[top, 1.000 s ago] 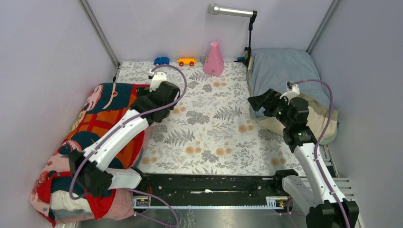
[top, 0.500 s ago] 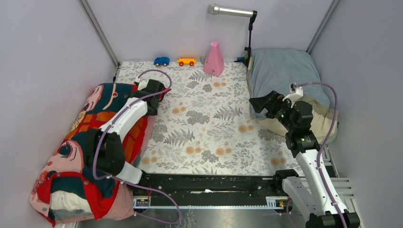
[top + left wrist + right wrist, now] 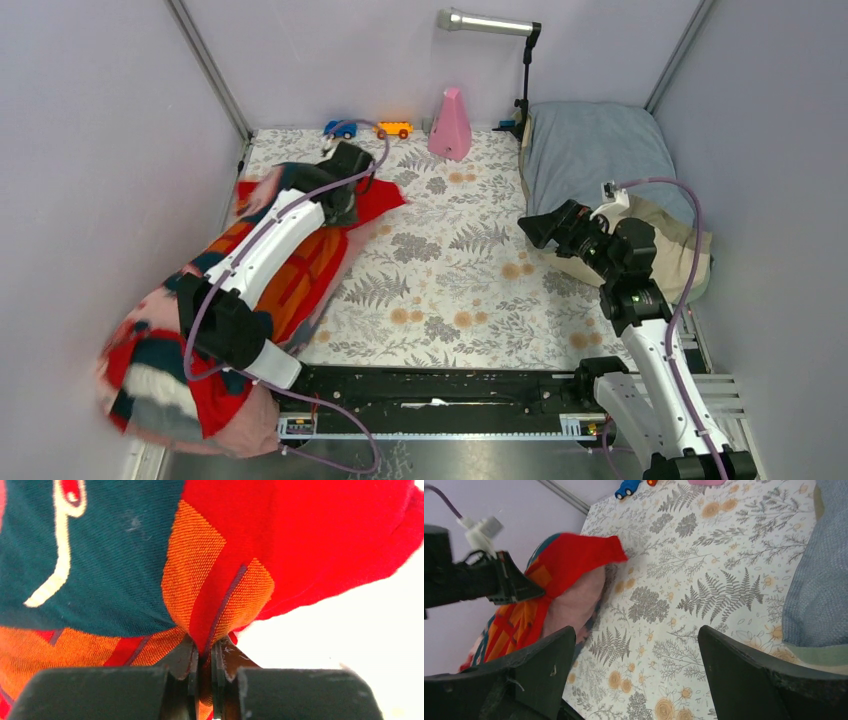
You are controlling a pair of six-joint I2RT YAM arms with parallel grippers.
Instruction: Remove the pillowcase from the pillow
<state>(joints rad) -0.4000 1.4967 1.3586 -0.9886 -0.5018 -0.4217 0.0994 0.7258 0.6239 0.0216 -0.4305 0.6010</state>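
Note:
The pillowcase (image 3: 280,265), printed red, orange and dark teal, lies along the left wall, bulging and blurred at its near end. My left gripper (image 3: 345,190) is shut on a fold of it near the far end, and a red corner flares out to the right. In the left wrist view the jaws (image 3: 202,652) pinch orange and red cloth (image 3: 220,580). The pillow stays mostly hidden inside; only a pale patch (image 3: 150,385) shows at the near end. My right gripper (image 3: 535,225) hangs open over the floral sheet, apart from the cover. Its view shows the lifted red corner (image 3: 579,555) with pink lining (image 3: 574,602) under it.
A grey-blue pillow with a beige end (image 3: 600,150) fills the far right corner. A pink cone (image 3: 450,125), a blue toy car (image 3: 340,128) and an orange one (image 3: 393,129) stand along the back wall. A microphone (image 3: 490,22) reaches over them. The floral sheet (image 3: 450,270) covers the floor.
My left gripper has shut on the pillowcase and pulled its far end up and toward the back right. The whole bundle has shifted and blurred. The right arm has hardly moved.

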